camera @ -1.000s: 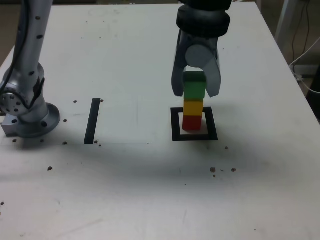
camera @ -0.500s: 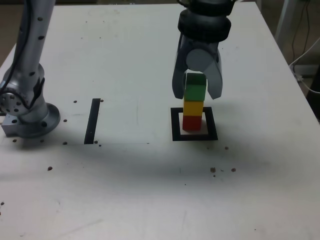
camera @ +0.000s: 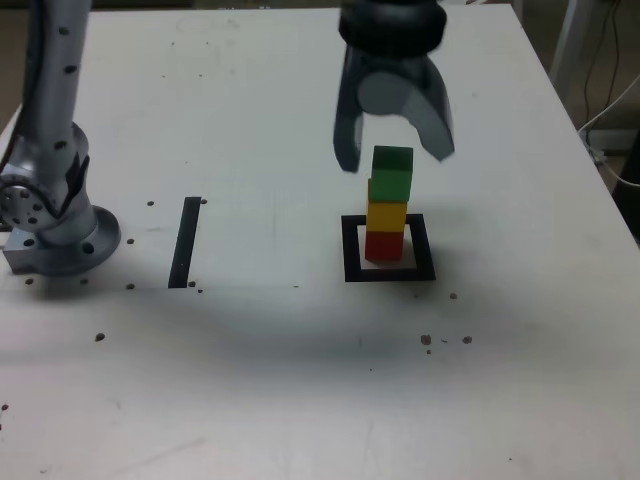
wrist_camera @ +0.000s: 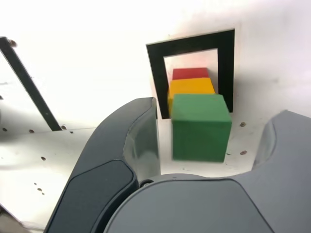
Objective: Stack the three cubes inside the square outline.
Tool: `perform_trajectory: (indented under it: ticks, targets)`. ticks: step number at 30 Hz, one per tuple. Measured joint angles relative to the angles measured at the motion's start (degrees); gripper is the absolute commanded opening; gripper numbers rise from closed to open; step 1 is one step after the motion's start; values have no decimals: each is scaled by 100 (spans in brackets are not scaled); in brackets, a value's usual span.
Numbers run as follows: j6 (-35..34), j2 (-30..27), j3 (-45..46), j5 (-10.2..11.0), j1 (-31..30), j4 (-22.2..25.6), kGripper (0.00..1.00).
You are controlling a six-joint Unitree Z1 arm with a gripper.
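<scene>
— State your grip and the reason for it.
— My fingers point(camera: 394, 160) stand apart, released, with a gap on either side of the green cube point(camera: 392, 174). I judge that the cube is delivered, so holding on would only risk dragging it.
— Where are the cubes?
— In one column: the red cube point(camera: 384, 246) at the bottom, inside the square outline point(camera: 424, 247) taped on the counter point(camera: 270, 380); the yellow cube point(camera: 386, 215) upon it; the green on top.
— Why that position?
— The outline sets the spot, so the red one serves as the base. The others go upward because the task calls for a stack.
— Defects?
— The green sits slightly out of line with the yellow, whose edge shows beside it in the exterior view. The column stands; I judge the offset tolerable, though a brush from me could topple it. A straight, careful withdrawal is advised.
— Count the items.
— Cubes: three, one of each colour. Square outlines: one. Straight tape strips point(camera: 185, 242): one, at the exterior view's left of the outline. Stacks: one. Cubes outside the stack: none seen. By my judgement, only my clearance remains.
</scene>
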Motion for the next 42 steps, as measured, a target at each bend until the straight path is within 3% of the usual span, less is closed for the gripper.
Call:
perform_trajectory:
  ticks: [11, 22, 31, 42]
  targets:
    - [-160, -1001, 787, 251, 96, 69, 100]
    - [-222, -1759, 2722, 322, 395, -301, 100]
    - [-410, -2256, 3997, 122, 396, -1004, 100]
    - [-476, -2425, 5059, -182, 396, -1840, 100]
